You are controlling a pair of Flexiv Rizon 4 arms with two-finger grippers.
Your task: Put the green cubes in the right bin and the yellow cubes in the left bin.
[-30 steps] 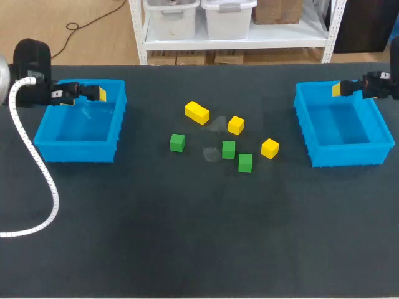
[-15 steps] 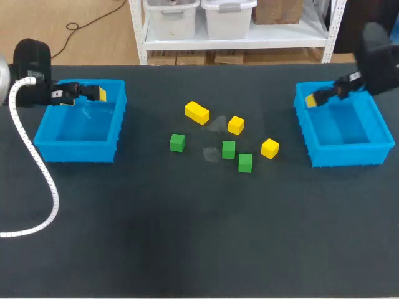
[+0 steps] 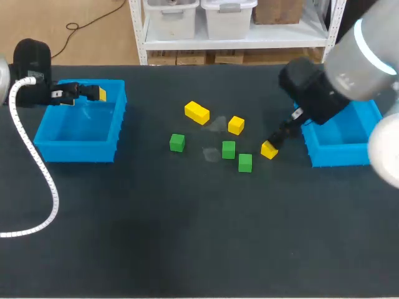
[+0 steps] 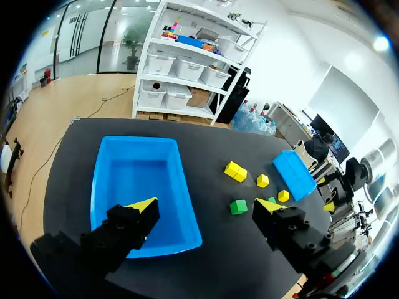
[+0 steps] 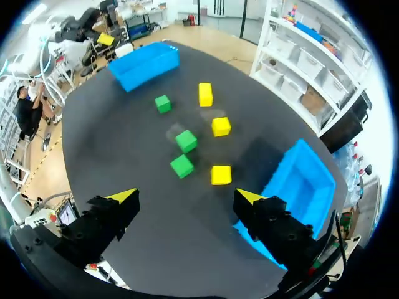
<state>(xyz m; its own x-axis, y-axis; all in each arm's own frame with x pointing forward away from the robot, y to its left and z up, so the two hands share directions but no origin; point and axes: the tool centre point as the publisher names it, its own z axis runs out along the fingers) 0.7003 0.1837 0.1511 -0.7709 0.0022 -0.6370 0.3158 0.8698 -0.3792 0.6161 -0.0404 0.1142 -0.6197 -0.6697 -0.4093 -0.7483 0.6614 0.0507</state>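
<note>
Four yellow cubes (image 3: 197, 113) (image 3: 235, 125) (image 3: 269, 149) and three green cubes (image 3: 177, 142) (image 3: 229, 149) (image 3: 245, 162) lie loose mid-table. An empty blue left bin (image 3: 78, 128) and a blue right bin (image 3: 343, 134) stand at the sides. My left gripper (image 4: 206, 205) hangs open over the left bin's (image 4: 140, 187) far rim, holding nothing. My right arm (image 3: 318, 93) leans in from the right bin. Its gripper (image 5: 186, 198) is open and empty, high above the table. The nearest yellow cube (image 5: 221, 175) and a green cube (image 5: 182, 166) lie just ahead of it.
A white ribbed cable (image 3: 37, 187) trails over the table's left side from my left arm. My right arm covers part of the right bin (image 5: 293, 180) in the head view. The table's near half is bare dark mat (image 3: 199, 243).
My right arm has swung from above the right bin toward the table's middle, ending by the rightmost yellow cube. The left arm and all cubes have stayed put.
</note>
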